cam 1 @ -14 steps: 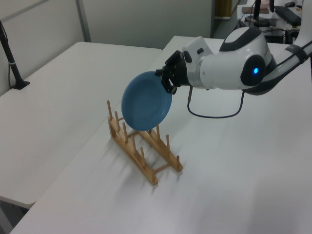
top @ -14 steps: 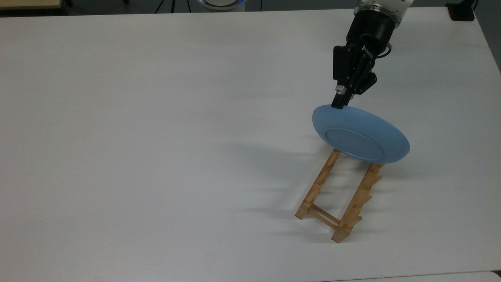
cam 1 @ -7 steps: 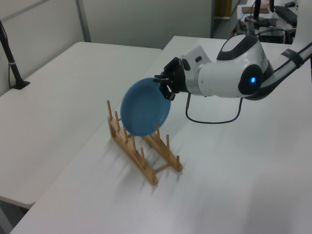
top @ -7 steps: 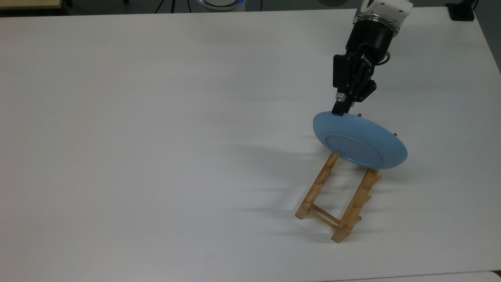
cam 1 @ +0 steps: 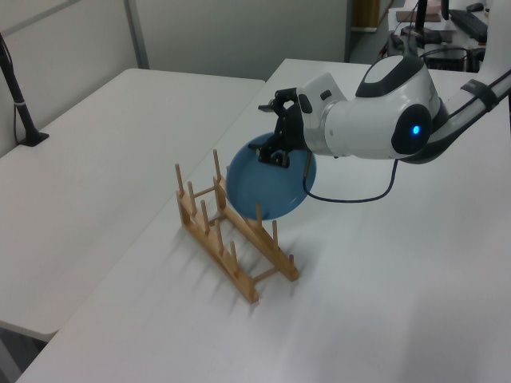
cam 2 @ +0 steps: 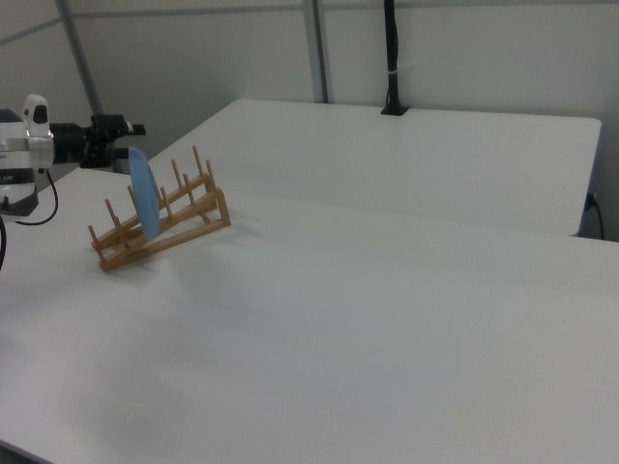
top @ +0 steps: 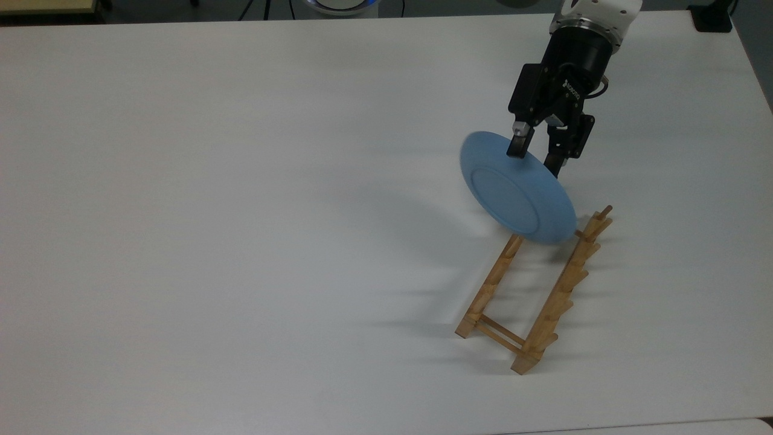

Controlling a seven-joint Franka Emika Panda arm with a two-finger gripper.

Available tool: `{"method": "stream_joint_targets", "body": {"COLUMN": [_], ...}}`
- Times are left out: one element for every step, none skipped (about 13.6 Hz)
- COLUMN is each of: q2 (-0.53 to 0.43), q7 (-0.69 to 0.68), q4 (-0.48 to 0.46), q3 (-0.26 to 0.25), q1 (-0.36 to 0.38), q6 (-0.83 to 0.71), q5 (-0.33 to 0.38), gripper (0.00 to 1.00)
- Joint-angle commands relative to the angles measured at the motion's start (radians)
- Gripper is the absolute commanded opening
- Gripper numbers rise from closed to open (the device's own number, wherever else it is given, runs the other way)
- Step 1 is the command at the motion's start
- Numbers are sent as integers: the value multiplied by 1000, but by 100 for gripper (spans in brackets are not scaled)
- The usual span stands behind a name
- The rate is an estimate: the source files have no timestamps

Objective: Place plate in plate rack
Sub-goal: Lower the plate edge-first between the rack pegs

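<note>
A: Light-blue plate (top: 518, 196) stands on edge in the wooden plate rack (top: 531, 302), at the end nearest the arm.

B: Gripper (top: 536, 156) fingers are spread astride its rim, apparently releasing; the pegs now prop it near-upright above the white table (top: 241, 211).

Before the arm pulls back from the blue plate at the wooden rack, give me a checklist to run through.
1. Plate lower edge down between the plate rack pegs: ok, as the left and right views show.
2. Gripper open: ok, its fingers stand apart on either side of the rim.
3. Fingers free of the rim: cannot tell; the rim lies between them.
4. Plate rests steady by itself: cannot tell; it leans in the top view.
5. Rack flat on the table: ok.
</note>
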Motion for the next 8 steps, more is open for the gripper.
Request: {"method": "stream_joint_targets", "body": {"q2": [2, 2, 3, 5, 6, 8, 6, 3], "q7": [22, 22, 22, 24, 24, 24, 24, 28], "q4": [14, 15, 15, 18, 21, 21, 21, 38], "q3": [-5, -5, -5, -5, -5, -5, -5, -5], "q1": [22, 22, 22, 26, 28, 28, 28, 28], "q6": [-47, -49, -49, -49, -49, -49, -49, -56], "q5": [-11, -11, -13, -13, -13, -13, -11, 1], "gripper": [100, 100, 100, 100, 100, 100, 100, 100]}}
